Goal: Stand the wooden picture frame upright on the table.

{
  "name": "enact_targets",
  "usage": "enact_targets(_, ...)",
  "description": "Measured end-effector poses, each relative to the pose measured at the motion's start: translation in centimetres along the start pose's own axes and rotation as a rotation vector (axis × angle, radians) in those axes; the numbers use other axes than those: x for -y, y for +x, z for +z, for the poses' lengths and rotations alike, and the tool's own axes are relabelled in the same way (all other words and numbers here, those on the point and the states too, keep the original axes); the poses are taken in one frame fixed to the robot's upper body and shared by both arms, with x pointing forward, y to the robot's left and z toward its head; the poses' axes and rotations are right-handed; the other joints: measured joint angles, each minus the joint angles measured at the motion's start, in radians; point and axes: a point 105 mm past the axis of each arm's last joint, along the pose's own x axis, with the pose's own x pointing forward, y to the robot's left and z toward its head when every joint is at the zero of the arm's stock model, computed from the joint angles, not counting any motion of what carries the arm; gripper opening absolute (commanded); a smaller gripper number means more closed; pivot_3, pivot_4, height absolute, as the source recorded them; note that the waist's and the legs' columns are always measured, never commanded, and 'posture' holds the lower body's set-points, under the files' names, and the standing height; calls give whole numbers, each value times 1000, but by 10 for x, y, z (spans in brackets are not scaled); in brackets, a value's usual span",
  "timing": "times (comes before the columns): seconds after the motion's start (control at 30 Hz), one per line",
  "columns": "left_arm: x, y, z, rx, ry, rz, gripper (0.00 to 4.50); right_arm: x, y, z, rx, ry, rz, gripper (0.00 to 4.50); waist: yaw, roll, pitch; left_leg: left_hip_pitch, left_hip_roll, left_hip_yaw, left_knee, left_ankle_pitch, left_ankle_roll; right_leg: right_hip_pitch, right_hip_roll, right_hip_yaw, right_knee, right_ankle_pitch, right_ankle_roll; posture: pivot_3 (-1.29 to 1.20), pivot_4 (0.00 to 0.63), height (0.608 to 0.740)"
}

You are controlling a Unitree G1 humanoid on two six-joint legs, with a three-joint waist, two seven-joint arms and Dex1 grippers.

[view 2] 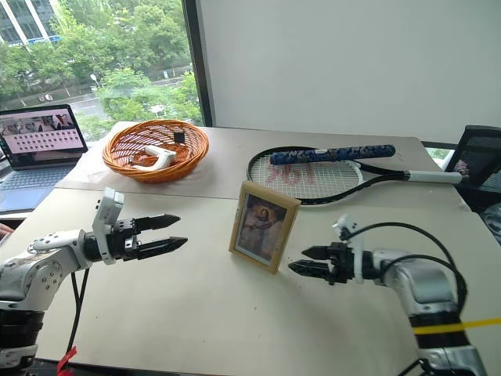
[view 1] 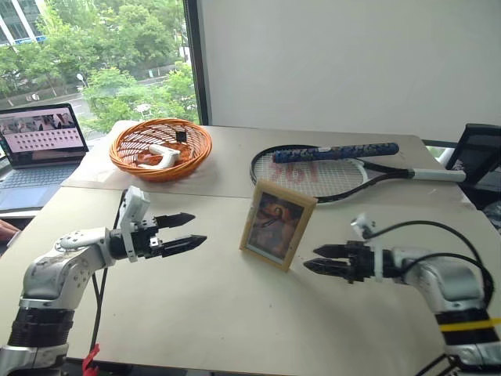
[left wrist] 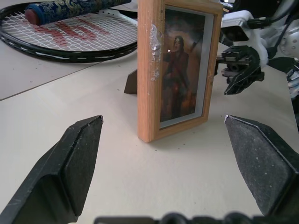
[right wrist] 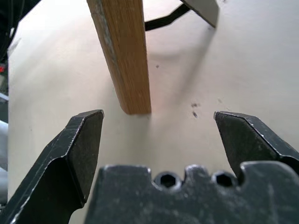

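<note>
The wooden picture frame stands upright in the middle of the table. Its edge is smooth, light wood in a flat box shape, and a brown picture sits inside. A small stand props it up from behind. The table is flat, dull and tan. The right gripper moves near the frame at about four o'clock, its black fingers wide apart, holding nothing. The left gripper hangs at nine o'clock, farther off, also wide and empty. A tennis racket lies beyond at one o'clock.
</note>
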Motion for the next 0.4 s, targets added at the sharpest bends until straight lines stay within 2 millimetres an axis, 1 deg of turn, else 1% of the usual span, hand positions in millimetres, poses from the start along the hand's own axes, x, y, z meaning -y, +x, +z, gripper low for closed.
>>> enact_targets(0.07,-5,-1,-5,-9,38,58,4500,-7,-11,-1,41,-78,-45,4411,-2,0,0,0,0,0,0,0,0,0,0,0,0,0,0,0,150,721)
enact_targets(0.13,-11,-4,-17,-51,75,136,4500,-12,-22,2,104,-218,-136,4411,-4,0,0,1,0,0,0,0,0,0,0,0,0,-1,1,0,150,721)
enact_targets(0.2,-13,-2,-29,-78,116,189,4500,-14,-28,4,150,-301,-237,4411,-4,0,0,1,0,0,1,0,0,1,0,0,0,-1,1,0,150,721)
enact_targets(0.3,-8,1,-52,-126,174,223,4500,-12,-35,-1,240,-304,-412,4411,-1,-1,-1,1,0,0,1,0,0,1,0,1,0,0,0,0,150,721)
enact_targets(0.37,-1,5,-71,-156,168,217,4500,-9,-37,-10,242,-274,-487,4411,0,-1,-1,1,0,1,1,0,0,0,0,1,-1,0,0,0,150,721)
enact_targets(0.4,2,8,-76,-158,164,213,4500,-8,-39,-12,238,-268,-508,4411,1,-1,-1,1,0,1,1,0,0,1,0,1,0,0,0,0,150,721)
